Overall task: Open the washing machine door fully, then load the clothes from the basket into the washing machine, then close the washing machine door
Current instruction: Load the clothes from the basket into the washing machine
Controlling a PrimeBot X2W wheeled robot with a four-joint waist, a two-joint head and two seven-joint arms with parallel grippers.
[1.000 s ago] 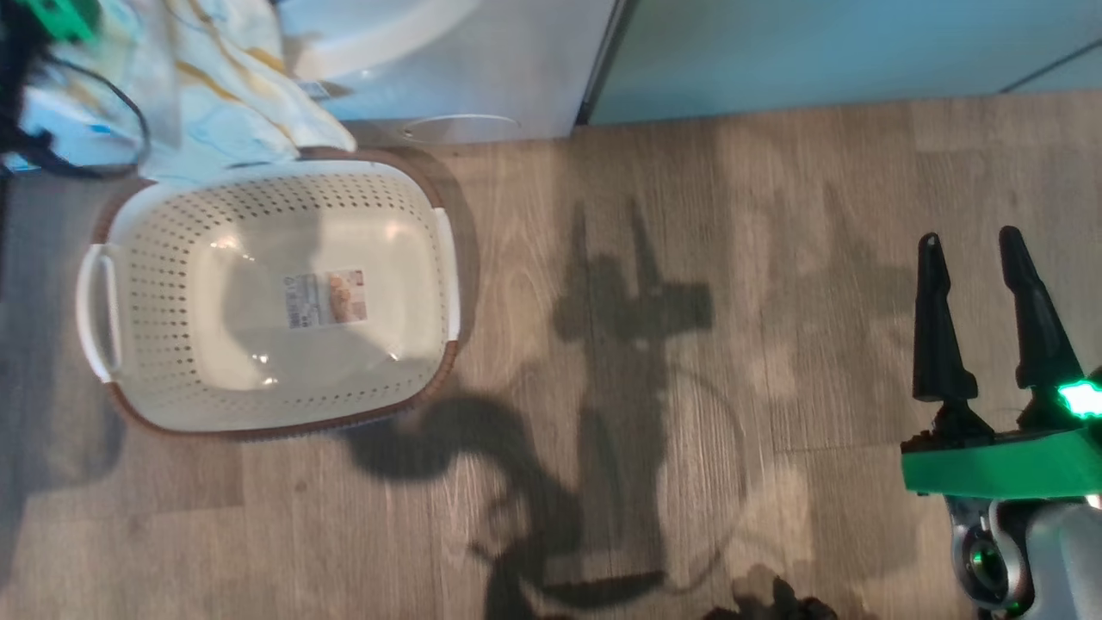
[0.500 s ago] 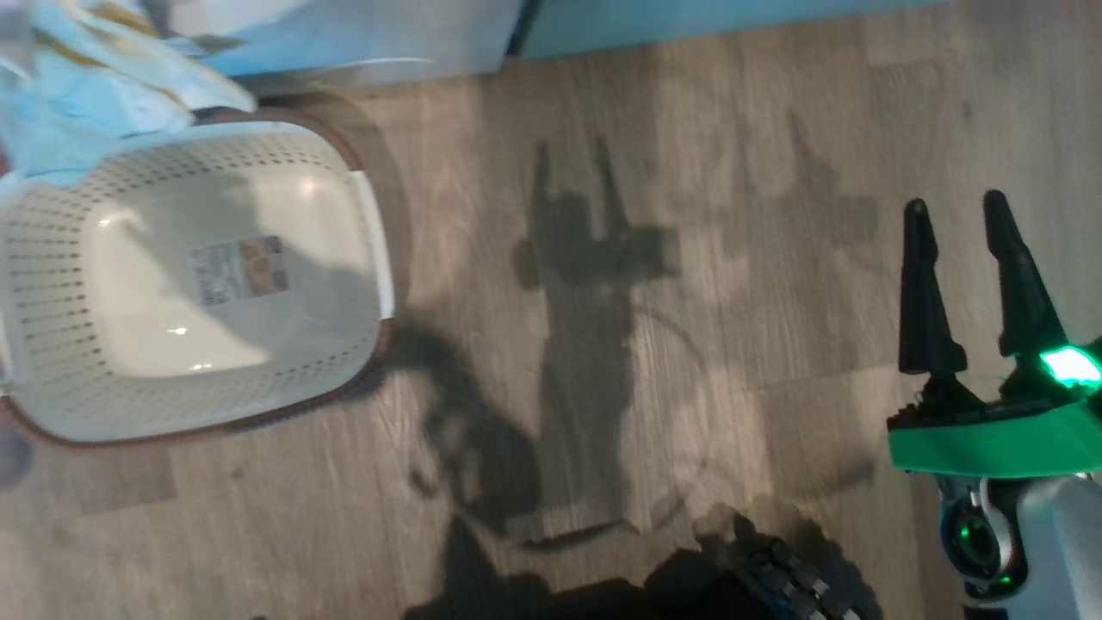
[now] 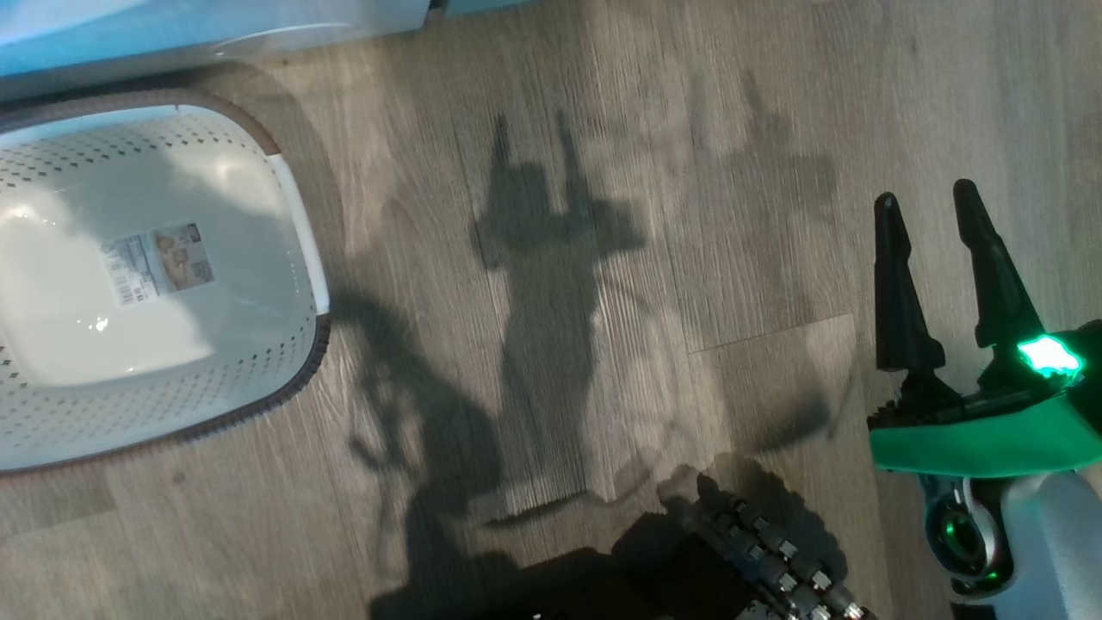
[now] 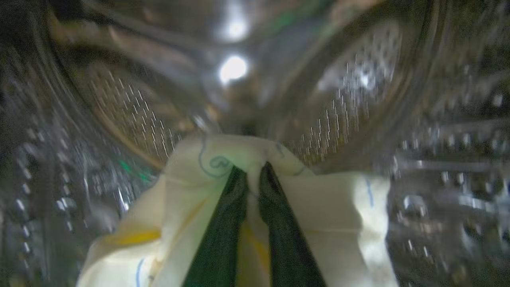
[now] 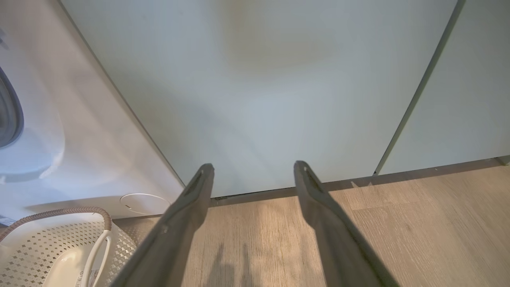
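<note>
In the left wrist view my left gripper [image 4: 253, 169] is shut on the clothes [image 4: 338, 215], a pale yellow garment with blue printed outlines, and both are inside the washing machine's metal drum [image 4: 358, 99]. The cream basket [image 3: 284, 224] with a brown rim stands on the floor at the left of the head view, with just a label on its bottom. My right gripper [image 3: 925, 202] hangs open over the floor at the right, nothing between its fingers. The right wrist view shows the washing machine's white front [image 5: 71, 131], the basket [image 5: 59, 247] and my right gripper [image 5: 253, 169]. The door is out of view.
Pale green cabinet doors [image 5: 259, 79] stand right of the machine. The wooden floor [image 3: 603, 172] carries my arms' shadows. Part of my dark base [image 3: 758, 551] shows at the bottom of the head view.
The head camera has swung right and down, so the basket slid left in the picture. The garment that hung over the basket's far left corner has left the head view.
</note>
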